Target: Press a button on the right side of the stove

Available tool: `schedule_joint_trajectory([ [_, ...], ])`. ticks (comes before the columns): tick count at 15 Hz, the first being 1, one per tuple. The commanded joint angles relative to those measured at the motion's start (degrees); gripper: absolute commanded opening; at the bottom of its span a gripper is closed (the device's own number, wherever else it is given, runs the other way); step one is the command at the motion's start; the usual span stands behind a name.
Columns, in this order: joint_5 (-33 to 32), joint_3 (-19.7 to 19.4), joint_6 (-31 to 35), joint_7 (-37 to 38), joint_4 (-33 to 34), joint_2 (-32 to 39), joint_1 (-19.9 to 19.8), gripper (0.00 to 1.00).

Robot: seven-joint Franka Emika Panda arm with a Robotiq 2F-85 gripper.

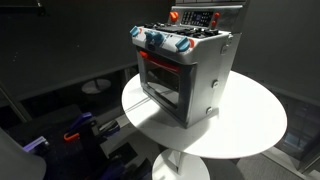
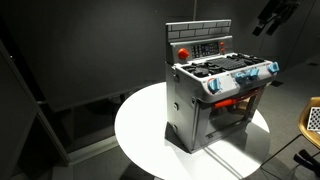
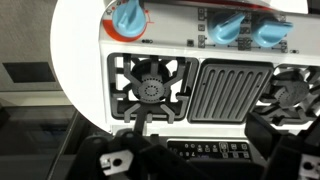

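Note:
The stove (image 1: 190, 75) is a small silver-grey toy oven standing on a round white table (image 1: 250, 125). It has blue-and-red knobs, a dark window with a red handle above it and a dark back control panel (image 1: 195, 17). It also shows in an exterior view (image 2: 215, 100), where its panel (image 2: 205, 47) carries a red button (image 2: 183, 51). My gripper (image 2: 272, 18) hangs in the air above and to the side of the stove, touching nothing. In the wrist view I look down on the stove top (image 3: 200, 90), with burners, grill and panel buttons (image 3: 205, 150). The gripper's (image 3: 200, 152) dark fingers are spread apart and empty.
The table (image 2: 140, 130) has bare white surface around the stove. Blue and dark gear (image 1: 75, 130) lies on the floor beside the table. A small white round stand (image 1: 97, 87) is farther back. A yellow-edged object (image 2: 312, 118) sits at the frame edge.

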Motion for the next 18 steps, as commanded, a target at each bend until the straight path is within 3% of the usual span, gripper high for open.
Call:
schedule_joint_trajectory([
  [1,-3.92,1.53,0.99,5.85,4.55,4.68,-2.22,1.00],
  [4,-5.49,1.60,0.66,8.50,6.59,6.79,-2.60,1.00],
  [5,-3.90,0.98,1.17,5.90,3.91,4.98,-1.83,1.00],
  [18,-3.94,0.99,1.17,6.09,4.04,5.56,-1.81,1.00],
])
